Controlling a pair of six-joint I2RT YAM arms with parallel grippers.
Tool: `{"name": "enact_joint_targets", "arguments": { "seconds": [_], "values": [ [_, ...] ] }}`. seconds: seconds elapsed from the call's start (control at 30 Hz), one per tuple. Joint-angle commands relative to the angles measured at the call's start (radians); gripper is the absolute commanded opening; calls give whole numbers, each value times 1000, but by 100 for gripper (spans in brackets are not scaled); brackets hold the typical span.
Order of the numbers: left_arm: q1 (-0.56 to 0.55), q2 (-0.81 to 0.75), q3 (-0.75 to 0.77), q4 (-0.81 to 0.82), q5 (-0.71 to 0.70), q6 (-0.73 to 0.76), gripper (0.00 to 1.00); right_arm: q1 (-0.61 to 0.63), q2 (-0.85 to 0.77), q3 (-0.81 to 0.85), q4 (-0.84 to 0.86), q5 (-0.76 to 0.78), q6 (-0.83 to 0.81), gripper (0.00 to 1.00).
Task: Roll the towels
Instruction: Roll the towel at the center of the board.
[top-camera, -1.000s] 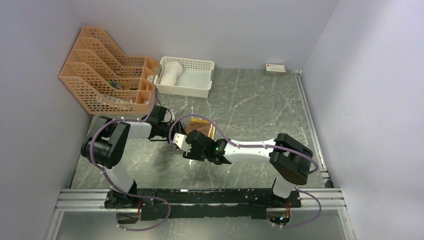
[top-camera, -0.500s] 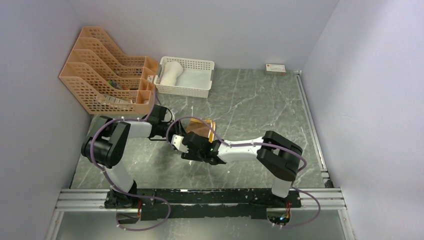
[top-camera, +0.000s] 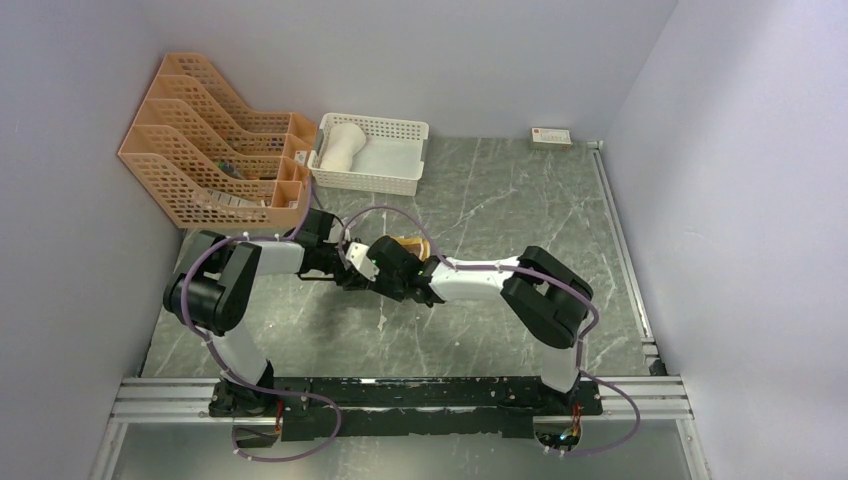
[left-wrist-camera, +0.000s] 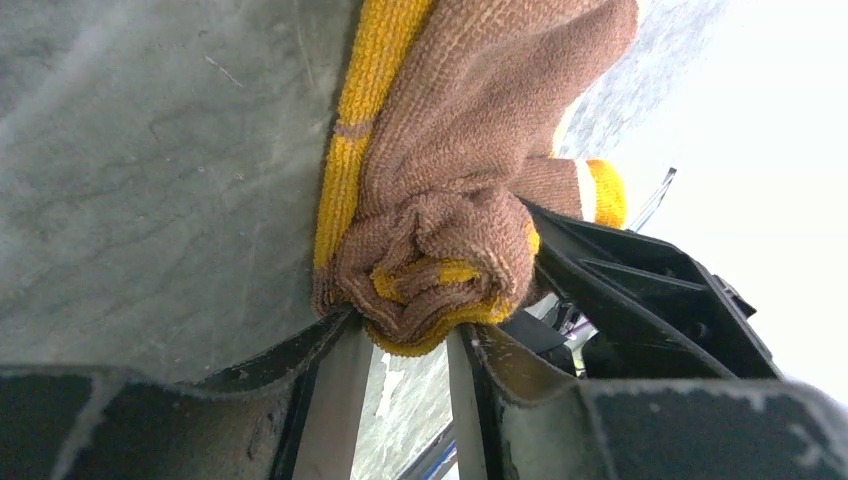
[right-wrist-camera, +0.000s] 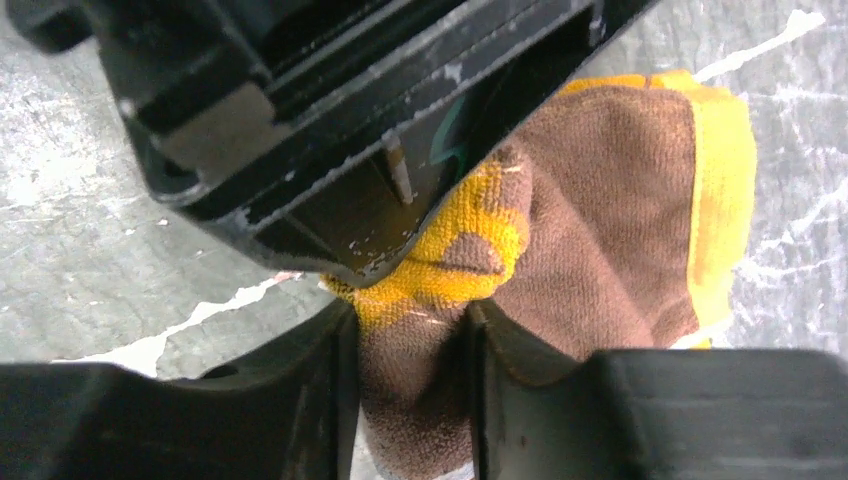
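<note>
The brown towel with mustard-yellow patches (top-camera: 408, 247) lies on the grey marble table, mostly hidden under the two grippers. In the left wrist view its rolled end (left-wrist-camera: 440, 270) sits between my left gripper's (left-wrist-camera: 405, 335) fingers, which press on it. In the right wrist view my right gripper (right-wrist-camera: 410, 330) is shut on a brown and yellow fold of the towel (right-wrist-camera: 600, 220), right against the left gripper's black body. Both grippers meet at the table's middle left, the left gripper (top-camera: 345, 268) next to the right gripper (top-camera: 375, 268). The cream-white towel (top-camera: 342, 146) lies rolled in the white lattice basket (top-camera: 400, 183).
Orange lattice file racks (top-camera: 210, 140) stand at the back left beside the basket. A small white box (top-camera: 551, 137) lies at the back right by the wall. A metal rail (top-camera: 620, 240) runs along the table's right edge.
My right gripper has moved down and slightly away, bunching the brown towel into a tighter roll. The flat part of the towel has shrunk. The left arm has hardly moved.
</note>
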Motion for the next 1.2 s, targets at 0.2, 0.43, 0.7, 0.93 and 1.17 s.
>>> {"name": "enact_joint_targets", "arguments": {
  "seconds": [0.2,0.43,0.7,0.93,1.17],
  "values": [
    [152,-110,42,-196,-103,93,47,-166,32,17,-114,-388,111,0],
    [279,-319,122,-335,-82,174,49,-215,23,59,-195,-672,215,0],
    [263,-444,38,-377,-18,253,51,-307,114,94,-289,-1156,337,0],
    [186,-508,-43,-370,-27,246,51,-384,305,263,-316,-1367,432,0],
    [93,-485,-63,-310,-40,196,51,-412,422,376,-169,-1416,608,0]
  ]
}}
